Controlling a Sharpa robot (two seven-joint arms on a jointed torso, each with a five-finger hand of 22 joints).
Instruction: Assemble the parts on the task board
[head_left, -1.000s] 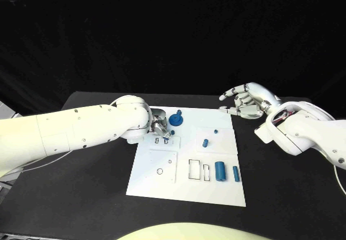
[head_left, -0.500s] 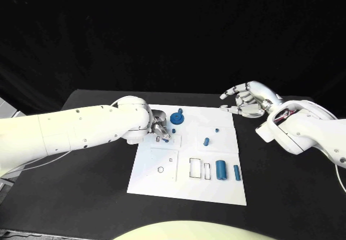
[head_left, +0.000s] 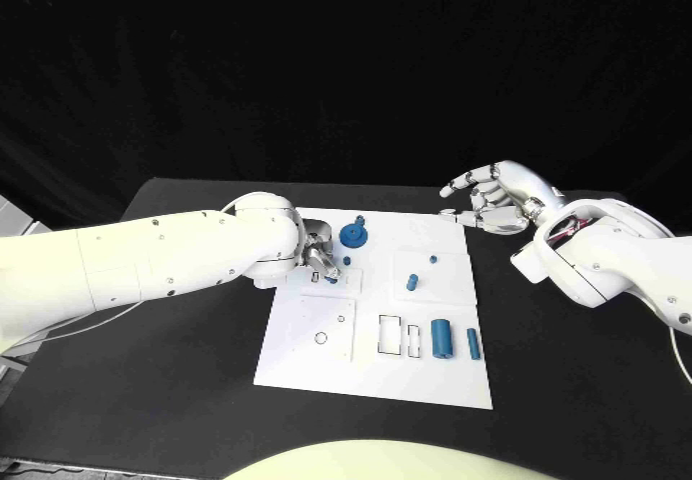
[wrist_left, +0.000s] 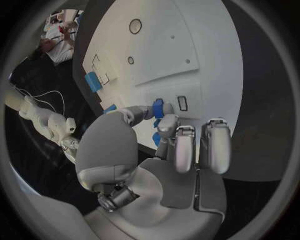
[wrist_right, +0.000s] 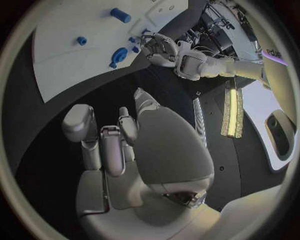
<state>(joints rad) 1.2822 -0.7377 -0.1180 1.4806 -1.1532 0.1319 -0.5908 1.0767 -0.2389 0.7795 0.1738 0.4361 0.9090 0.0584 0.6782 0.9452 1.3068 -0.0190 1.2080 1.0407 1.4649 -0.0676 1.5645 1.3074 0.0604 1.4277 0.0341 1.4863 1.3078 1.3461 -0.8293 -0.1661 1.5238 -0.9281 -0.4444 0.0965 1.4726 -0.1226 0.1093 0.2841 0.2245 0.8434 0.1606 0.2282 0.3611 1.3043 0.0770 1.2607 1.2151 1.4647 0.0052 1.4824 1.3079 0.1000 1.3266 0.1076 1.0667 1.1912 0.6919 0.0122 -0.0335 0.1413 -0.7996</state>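
The left hand (head_left: 320, 258), silver and smooth-jointed, pinches a small blue part (wrist_left: 158, 107) between thumb and a fingertip, right at a small rectangular slot on the task board (head_left: 310, 350); its other fingers lie straight side by side. In the head view this hand sits over the board's near-left upper area, beside a round blue gear-like piece (head_left: 353, 237) with a short stem. The right hand (head_left: 493, 197) hovers above the black worktop (head_left: 188, 400) just beyond the board's far right corner, fingers loosely curled and apart, holding nothing.

The board is a flat matte white plate with outlined rectangular recesses and small round holes. Near its middle lie a short blue peg (head_left: 413, 283) and a tiny blue stud (head_left: 431, 263). Toward its near right edge stand a stubby blue cylinder (head_left: 440, 340) and a slimmer blue rod (head_left: 473, 345), side by side next to an empty black-outlined rectangular slot (head_left: 389, 337).
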